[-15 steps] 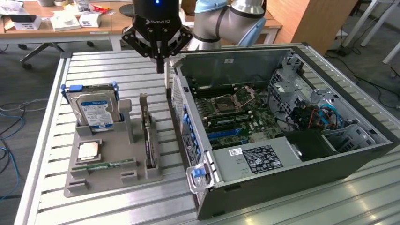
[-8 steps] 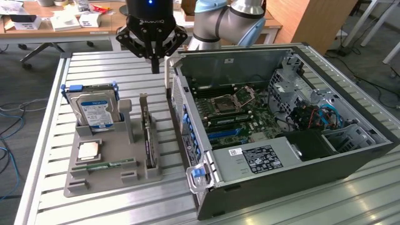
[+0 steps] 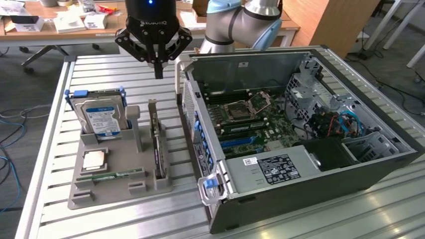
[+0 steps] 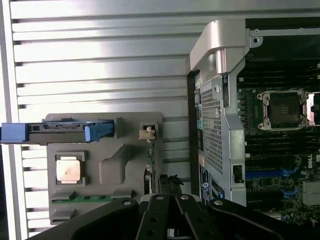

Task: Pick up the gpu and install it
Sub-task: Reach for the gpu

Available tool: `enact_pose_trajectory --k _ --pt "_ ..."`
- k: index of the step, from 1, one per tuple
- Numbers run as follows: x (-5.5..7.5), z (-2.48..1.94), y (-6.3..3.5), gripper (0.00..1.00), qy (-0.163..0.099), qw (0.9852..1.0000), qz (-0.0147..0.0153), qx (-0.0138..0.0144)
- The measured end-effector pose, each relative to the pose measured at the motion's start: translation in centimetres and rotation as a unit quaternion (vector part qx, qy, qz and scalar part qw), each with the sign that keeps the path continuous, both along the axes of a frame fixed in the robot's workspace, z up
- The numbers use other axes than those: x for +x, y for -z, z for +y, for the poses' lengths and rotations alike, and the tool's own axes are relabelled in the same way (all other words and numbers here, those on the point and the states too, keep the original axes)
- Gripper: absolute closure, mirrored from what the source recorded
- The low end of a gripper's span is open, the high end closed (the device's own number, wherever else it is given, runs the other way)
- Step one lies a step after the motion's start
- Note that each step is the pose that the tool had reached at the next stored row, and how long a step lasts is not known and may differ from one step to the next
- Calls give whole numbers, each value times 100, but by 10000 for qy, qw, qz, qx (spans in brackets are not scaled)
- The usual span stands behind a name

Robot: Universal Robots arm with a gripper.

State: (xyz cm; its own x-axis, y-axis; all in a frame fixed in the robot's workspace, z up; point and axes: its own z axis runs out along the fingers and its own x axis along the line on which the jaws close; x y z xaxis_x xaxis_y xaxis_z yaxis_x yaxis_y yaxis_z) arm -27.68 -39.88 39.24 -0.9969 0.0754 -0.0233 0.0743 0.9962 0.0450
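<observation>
The gpu [image 3: 157, 147] is a thin black card standing on edge in a slot along the grey holder [image 3: 119, 186], on the side nearest the computer case. Its pale bracket [image 3: 152, 110] rises at the far end. My gripper [image 3: 158, 74] hangs high above the gpu's side of the holder, shut, with nothing between its fingers. In the wrist view the gpu [image 4: 148, 170] shows edge-on, with its bracket [image 4: 146, 132] pale against the holder [image 4: 107, 165]. The shut gripper [image 4: 169, 184] sits just beside the card's line, apart from it.
The open computer case [image 3: 319, 164] lies on the exterior view's right, its motherboard [image 3: 249, 117] exposed. The holder also carries a hard drive [image 3: 99, 117], a CPU [image 3: 94, 159] and a green RAM stick [image 3: 114, 175]. The slatted metal table [image 3: 119, 69] extends around them.
</observation>
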Motion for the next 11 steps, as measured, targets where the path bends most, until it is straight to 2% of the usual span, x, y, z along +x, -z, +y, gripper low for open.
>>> enact_pose_trajectory --k 11 --pt "-33 0 0 89 0 10000 0 0"
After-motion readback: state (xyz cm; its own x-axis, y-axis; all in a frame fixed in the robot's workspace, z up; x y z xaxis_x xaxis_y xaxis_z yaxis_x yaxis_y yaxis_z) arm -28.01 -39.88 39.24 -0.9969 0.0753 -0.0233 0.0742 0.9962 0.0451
